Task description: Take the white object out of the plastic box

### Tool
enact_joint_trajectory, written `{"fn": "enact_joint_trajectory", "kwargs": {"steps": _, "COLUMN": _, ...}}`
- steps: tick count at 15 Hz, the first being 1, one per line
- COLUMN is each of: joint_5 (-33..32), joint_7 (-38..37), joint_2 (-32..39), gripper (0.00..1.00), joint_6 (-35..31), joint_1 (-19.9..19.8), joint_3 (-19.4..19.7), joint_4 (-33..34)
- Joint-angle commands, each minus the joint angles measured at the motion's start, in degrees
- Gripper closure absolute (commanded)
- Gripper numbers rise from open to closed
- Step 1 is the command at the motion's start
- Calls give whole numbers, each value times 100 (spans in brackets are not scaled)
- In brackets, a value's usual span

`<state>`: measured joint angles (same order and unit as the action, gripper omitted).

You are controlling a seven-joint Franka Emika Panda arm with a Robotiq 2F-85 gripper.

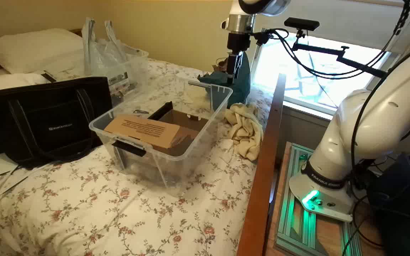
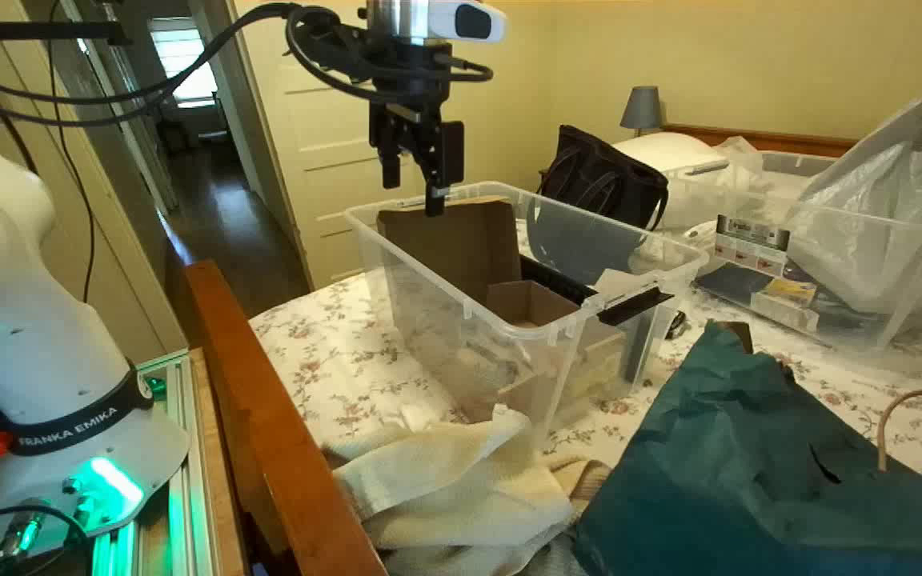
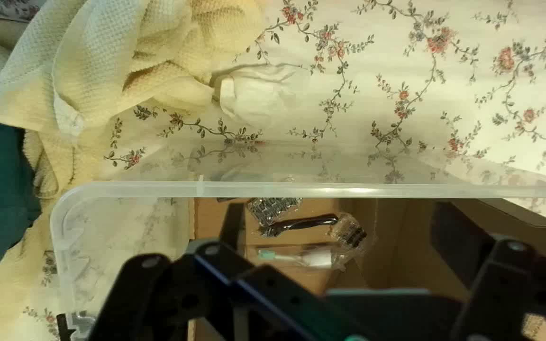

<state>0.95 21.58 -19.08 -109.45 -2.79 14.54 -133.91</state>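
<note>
Base collar [image 2: 69, 432] on the arm [image 2: 37, 328] says FRANKA EMIKA, easy to read at lower left in an exterior view. The black bag [image 1: 45, 117] at the left edge in an exterior view has a strip of white lettering, but it's too tiny for me to read. Same deal with the cardboard flap [image 1: 144, 129] near the middle of that frame: rows of dark print, all mush. There's also a small printed box [image 2: 751, 232] in the second clear tub [image 2: 901, 316], right side of the frame in an exterior view, with pale letters on dark that I can't make out.

Gripper [image 2: 413, 190] hangs above the plastic box [image 3: 301, 190], jaws spread wide, one at centre left and one at right in the wrist view. The white object [image 3: 318, 258] is down inside the plastic box, in the cardboard box [image 3: 398, 222], a bit below centre in the wrist view. It's got a pale green tip and what looks like clear wrap around it, and sits just below a black wrapped piece [image 3: 301, 223].
</note>
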Motion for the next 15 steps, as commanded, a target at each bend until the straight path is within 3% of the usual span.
{"fn": "enact_joint_trajectory", "kwargs": {"steps": 1, "joint_5": 37, "joint_7": 30, "joint_2": 11, "gripper": 0, "joint_6": 11, "joint_1": -114, "joint_3": -105, "joint_4": 8}}
{"fn": "enact_joint_trajectory", "kwargs": {"steps": 7, "joint_5": 37, "joint_7": 30, "joint_2": 11, "gripper": 0, "joint_6": 11, "joint_1": -114, "joint_3": -105, "joint_4": 8}}
{"fn": "enact_joint_trajectory", "kwargs": {"steps": 12, "joint_5": 760, "joint_7": -1727, "joint_2": 656, "gripper": 0, "joint_6": -236, "joint_1": -47, "joint_3": -475, "joint_4": 611}}
{"fn": "enact_joint_trajectory", "kwargs": {"steps": 15, "joint_5": 637, "joint_7": -2777, "joint_2": 1062, "gripper": 0, "joint_6": -1371, "joint_1": -48, "joint_3": -862, "joint_4": 706}}
